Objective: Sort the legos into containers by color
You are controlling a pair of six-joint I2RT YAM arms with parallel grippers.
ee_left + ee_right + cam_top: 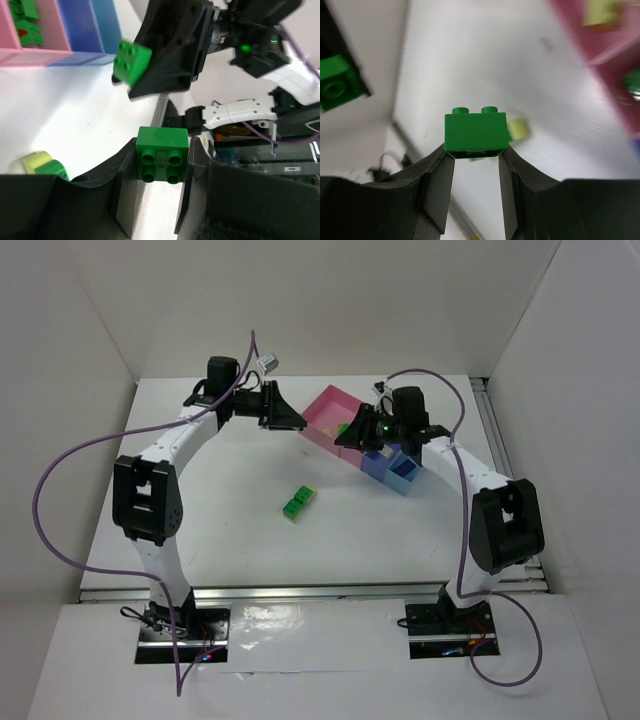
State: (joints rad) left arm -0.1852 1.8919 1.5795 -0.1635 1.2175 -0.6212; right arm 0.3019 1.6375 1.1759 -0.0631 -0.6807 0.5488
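Lego [162, 150], green, sits clamped in left end effector [162, 167]; second green lego [476, 131] sits clamped in right end effector [476, 152]

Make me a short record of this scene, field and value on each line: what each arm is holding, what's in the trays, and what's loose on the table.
Left gripper: shut on a green lego
Right gripper: shut on a second green lego
Pink trays: sorted green legos inside
Blue trays: contents not clear
Loose on table: loose green legos; one pale yellow-green lego
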